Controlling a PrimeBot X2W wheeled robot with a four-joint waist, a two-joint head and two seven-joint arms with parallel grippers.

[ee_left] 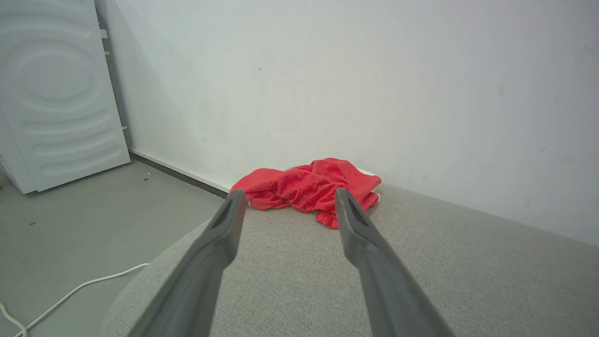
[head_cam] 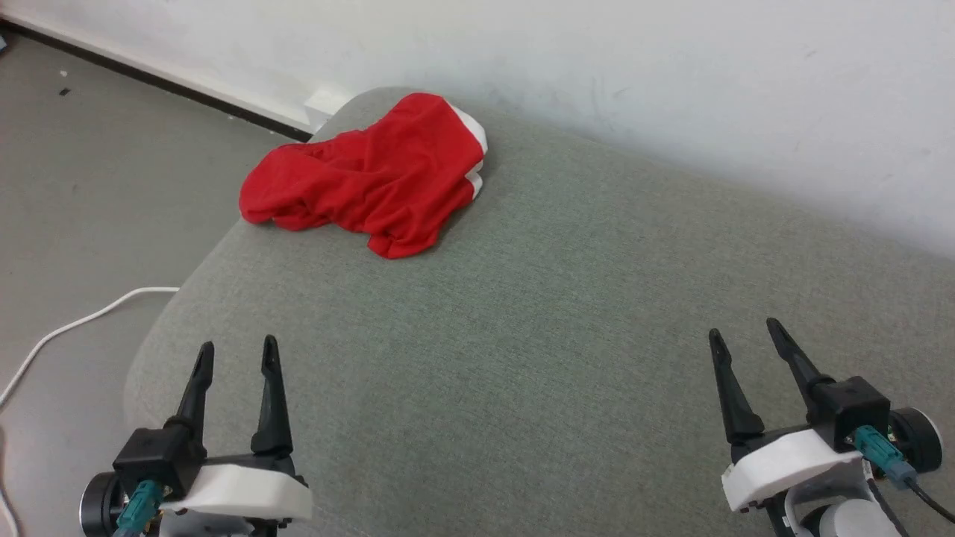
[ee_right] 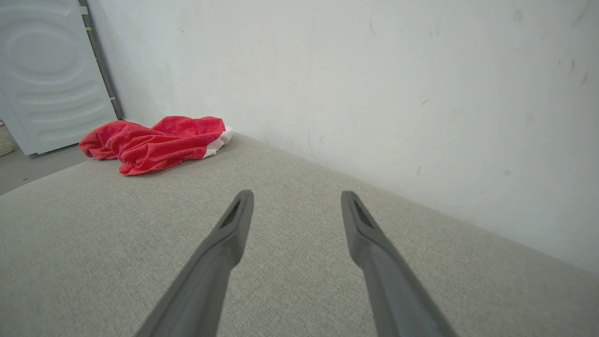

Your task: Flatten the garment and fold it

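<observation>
A: Here we go, and the garment [head_cam: 365, 175] sits at the far left corner of the grey cushion [head_cam: 522, 335], close to the wall [head_cam: 671, 74].
B: Crumpled, too. It's bright red cloth bunched into soft ridges. One lobe droops toward the cushion's rounded left edge, and a tongue of fabric pokes out toward the robot.
A: And there's white trim [head_cam: 471, 130] peeking out on the wall side, two bands of it, one above the other.
B: What about the arms?
A: Left end effector [head_cam: 239, 343] is at the near left, released, fingers parted. Right end effector [head_cam: 744, 327] is at the near right, spread just the same. Both are well apart from the garment, tips pointing out across the cushion.
B: And what lies between them and the cloth?
A: Open grey upholstery. Off the cushion, a white cable [head_cam: 74, 324] snakes over the grey floor [head_cam: 89, 164] on the left. A dark skirting strip [head_cam: 149, 74] runs along the foot of the wall.
B: The left wrist view picks up a white ribbed panel [ee_left: 56, 93] standing on that floor, beside the wall.
A: As for where the waistband lies in that bundle, I can't tell.
</observation>
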